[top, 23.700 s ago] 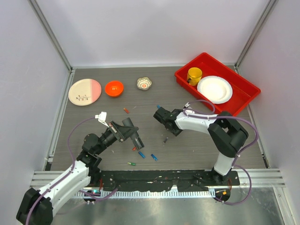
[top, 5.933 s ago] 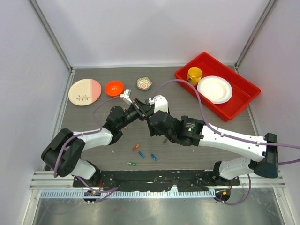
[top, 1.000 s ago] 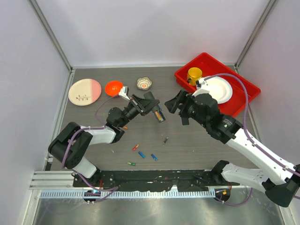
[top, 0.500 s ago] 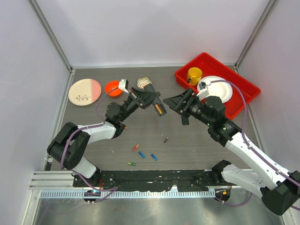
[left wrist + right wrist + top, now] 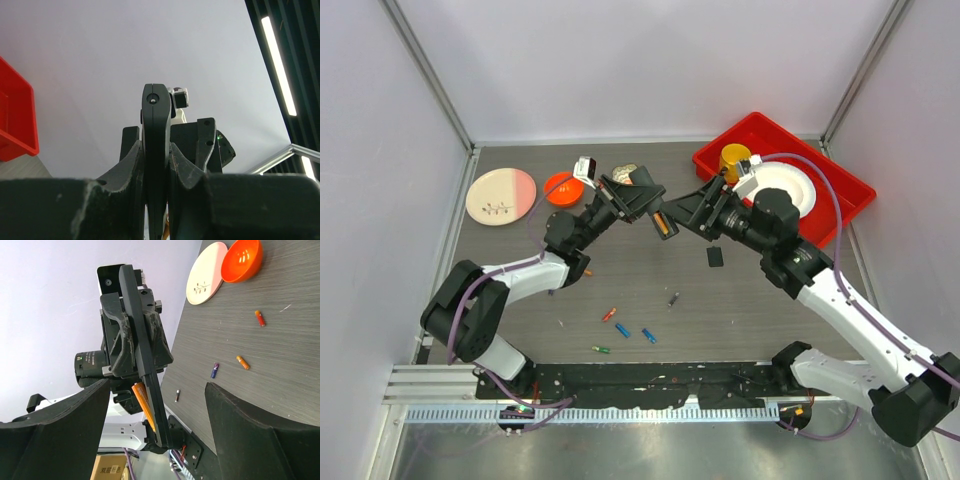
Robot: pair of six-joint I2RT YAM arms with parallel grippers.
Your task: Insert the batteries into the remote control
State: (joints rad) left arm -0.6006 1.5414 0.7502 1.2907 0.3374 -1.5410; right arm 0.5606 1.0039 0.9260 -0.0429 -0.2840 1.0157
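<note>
My left gripper (image 5: 642, 203) is shut on the slim black remote control (image 5: 655, 215) and holds it raised above the table. In the left wrist view (image 5: 155, 155) the remote (image 5: 153, 120) stands edge-on between the fingers. An orange battery (image 5: 142, 402) sits in its recess. My right gripper (image 5: 698, 213) is open and empty, just right of the remote; in its wrist view (image 5: 155, 430) the fingers (image 5: 55, 430) stand wide on either side of the remote (image 5: 142, 355). Loose batteries lie on the table: orange (image 5: 609, 314), blue (image 5: 622, 330), blue (image 5: 648, 335), green (image 5: 601, 349).
A small flat black squarish piece (image 5: 715, 256) lies on the table under my right arm. A thin grey metal bit (image 5: 673, 298) lies near it. An orange bowl (image 5: 563, 187), a pink-and-cream plate (image 5: 500, 195) and a small patterned cup (image 5: 625, 172) stand at the back. A red tray (image 5: 840, 205) holds a yellow mug and a white plate.
My left gripper has lifted the remote higher and toward the back. My right gripper has closed in on the remote's right side. The black squarish piece now lies in plain sight on the table.
</note>
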